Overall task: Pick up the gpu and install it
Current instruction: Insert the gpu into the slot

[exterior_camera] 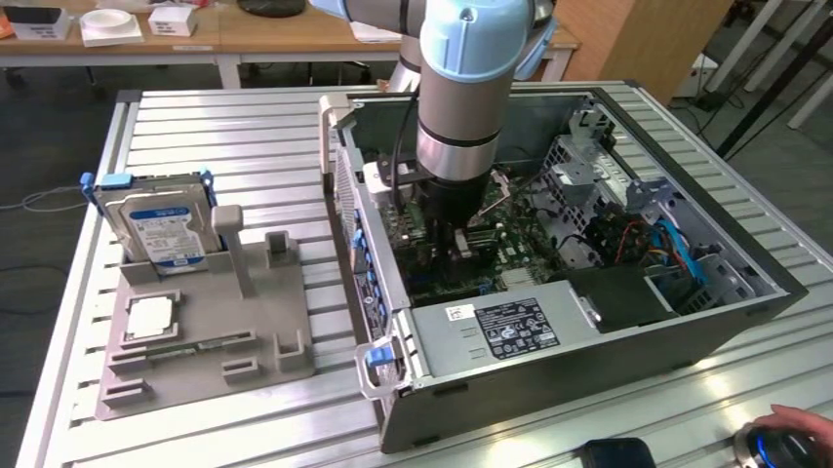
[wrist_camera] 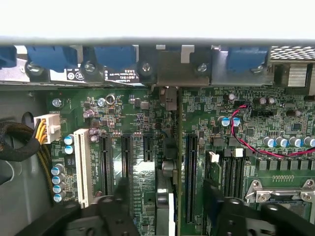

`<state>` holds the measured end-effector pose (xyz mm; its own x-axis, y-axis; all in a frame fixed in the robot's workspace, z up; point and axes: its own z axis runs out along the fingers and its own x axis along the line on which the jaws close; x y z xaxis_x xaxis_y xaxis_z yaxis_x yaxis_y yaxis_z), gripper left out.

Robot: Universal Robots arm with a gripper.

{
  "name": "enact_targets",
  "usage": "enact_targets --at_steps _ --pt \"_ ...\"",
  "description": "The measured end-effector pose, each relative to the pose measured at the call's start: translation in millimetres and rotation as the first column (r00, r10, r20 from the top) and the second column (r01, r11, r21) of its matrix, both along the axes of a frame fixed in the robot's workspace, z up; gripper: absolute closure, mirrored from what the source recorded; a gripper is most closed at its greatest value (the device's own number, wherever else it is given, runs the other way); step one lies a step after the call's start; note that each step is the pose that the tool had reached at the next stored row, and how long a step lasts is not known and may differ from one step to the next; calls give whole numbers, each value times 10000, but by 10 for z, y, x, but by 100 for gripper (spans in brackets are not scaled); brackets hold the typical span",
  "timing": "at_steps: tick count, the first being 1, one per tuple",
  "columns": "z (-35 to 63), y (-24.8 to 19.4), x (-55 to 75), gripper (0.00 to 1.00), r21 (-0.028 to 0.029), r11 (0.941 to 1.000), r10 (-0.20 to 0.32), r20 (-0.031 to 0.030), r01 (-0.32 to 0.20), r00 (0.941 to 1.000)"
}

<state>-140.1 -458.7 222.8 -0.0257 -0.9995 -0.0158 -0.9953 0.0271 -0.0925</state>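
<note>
Now the arm reaches down into the open computer case (exterior_camera: 729,322), which lies on its side on the tabletop (exterior_camera: 234,127), and the hand (exterior_camera: 458,239) is low over the motherboard (wrist_camera: 123,113). In the wrist view the gpu (wrist_camera: 167,167) is seen edge-on, as a thin upright line between two of the long black slots, with its metal bracket end towards the rear wall of the case. The hand (wrist_camera: 167,226) sits astride this card, one dark part on each side. Whether it presses on the card or stands a little apart from it, I cannot tell, and also not whether the card edge is already fully down in a slot. I judge the card to be light and stiff, but rather delicate: a flat board with small parts on it, which should not be bent or twisted. The best hold is probably across its two flat faces near the upper edge, away from the contact edge. On the exterior view's left, a hard drive (exterior_camera: 156,229) stands in a grey holder (exterior_camera: 209,331), well apart from the case.
</note>
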Motion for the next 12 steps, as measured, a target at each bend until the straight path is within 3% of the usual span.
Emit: enact_targets --at_steps 3,5,6,10,12 --pt "0 0 0 21 0 10000 -1 0 1 10000" --pt "0 0 0 21 0 10000 0 0 0 10000" --pt "0 0 0 14 0 10000 0 0 0 10000" --pt "46 0 0 14 -7 10000 1 -1 -1 10000" --pt "108 0 0 14 -41 10000 0 -1 0 10000"
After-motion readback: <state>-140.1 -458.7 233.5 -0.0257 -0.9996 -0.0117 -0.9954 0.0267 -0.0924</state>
